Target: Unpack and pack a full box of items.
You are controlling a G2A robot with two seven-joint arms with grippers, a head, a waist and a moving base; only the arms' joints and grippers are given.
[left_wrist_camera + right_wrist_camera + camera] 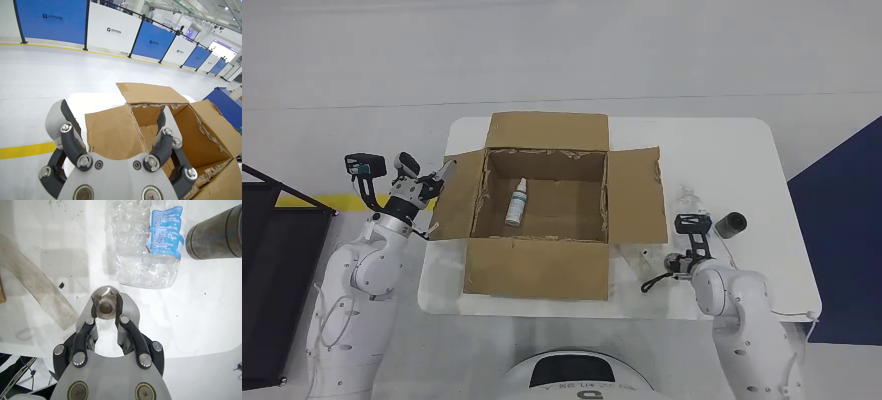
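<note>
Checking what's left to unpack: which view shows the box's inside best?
Top view: it looks straight down into the cardboard box, showing its floor and one small bottle. The left wrist view sees inner walls at a slant.

White table (712,140) on pale grey glossy floor (542,50). Yellow floor line (24,149) and black frame (272,250) left of table, dark blue panel (842,240) right of it. Beyond table, fence of blue and white panels (113,32) on black posts (86,24). Overhead, grey ceiling trusses (208,13) with lights.
</note>
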